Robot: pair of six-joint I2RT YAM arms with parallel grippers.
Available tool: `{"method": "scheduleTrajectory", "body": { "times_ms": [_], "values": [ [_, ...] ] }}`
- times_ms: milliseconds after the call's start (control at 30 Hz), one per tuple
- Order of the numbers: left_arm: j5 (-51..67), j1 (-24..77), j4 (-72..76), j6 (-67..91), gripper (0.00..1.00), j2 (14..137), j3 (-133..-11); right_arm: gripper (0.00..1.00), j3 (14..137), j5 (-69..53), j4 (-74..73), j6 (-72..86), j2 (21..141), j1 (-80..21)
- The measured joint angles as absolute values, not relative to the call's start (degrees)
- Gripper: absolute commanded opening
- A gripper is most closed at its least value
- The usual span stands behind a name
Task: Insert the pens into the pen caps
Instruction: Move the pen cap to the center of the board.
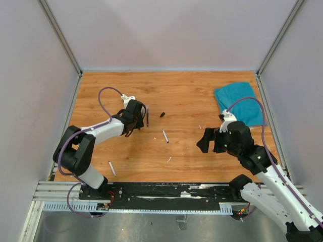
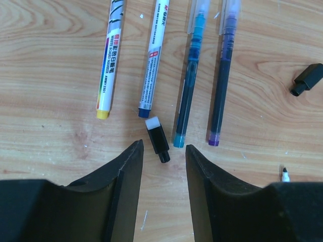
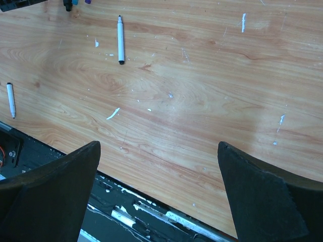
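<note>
Light-brown wood-grain table top (image 1: 192, 96) is carrying everything. Landmark = the stubby black cap w/ white end (image 2: 157, 133), lying flat under the L wrist. Crumpled teal cloth (image 1: 239, 103) is lying far right of that cap, by the back corner. Right gripper (image 1: 209, 141) is hanging well right of the cap too, jaws spread wide & holding nothing, w/ only bare wood showing btw them. Left gripper (image 2: 164, 151) is hovering right at the cap, fingers partly apart & gripping nothing, w/ the cap's narrow end pointing into the gap. Four pens are lying side by side just beyond the cap: white marker w/ yellow end (image 2: 104, 75) to its left, white marker w/ blue end (image 2: 151, 65) nearly touching it, clear teal-ink pen (image 2: 186, 85) just right of it, and clear purple-ink pen (image 2: 220, 75) next over. Thin white pen (image 1: 165, 136) is lying apart, right of the cap & nearer the bases. Second small black cap (image 2: 306, 80) is sitting well right of the landmark. Step in hand, prob: picking up the landmark cap. It's lying slightly slanted to the gap, so I'd be turning the wrist to square the pads on its sides. Then I'd be dropping straight down, closing slowly so it isn't squirting out, and staying off the blue-end marker & teal pen. Which end is open, can't tell.
</note>
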State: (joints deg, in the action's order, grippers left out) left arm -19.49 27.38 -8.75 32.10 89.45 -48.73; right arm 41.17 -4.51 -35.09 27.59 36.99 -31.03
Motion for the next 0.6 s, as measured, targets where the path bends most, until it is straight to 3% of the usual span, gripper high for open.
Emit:
{"method": "scheduleTrajectory", "body": {
  "times_ms": [600],
  "values": [
    [-19.49, 26.26, -7.33, 31.97, 0.41, 92.82, -49.19, 0.99, 40.27, -5.15, -35.05, 27.62, 37.63, -31.03]
  ]
}}
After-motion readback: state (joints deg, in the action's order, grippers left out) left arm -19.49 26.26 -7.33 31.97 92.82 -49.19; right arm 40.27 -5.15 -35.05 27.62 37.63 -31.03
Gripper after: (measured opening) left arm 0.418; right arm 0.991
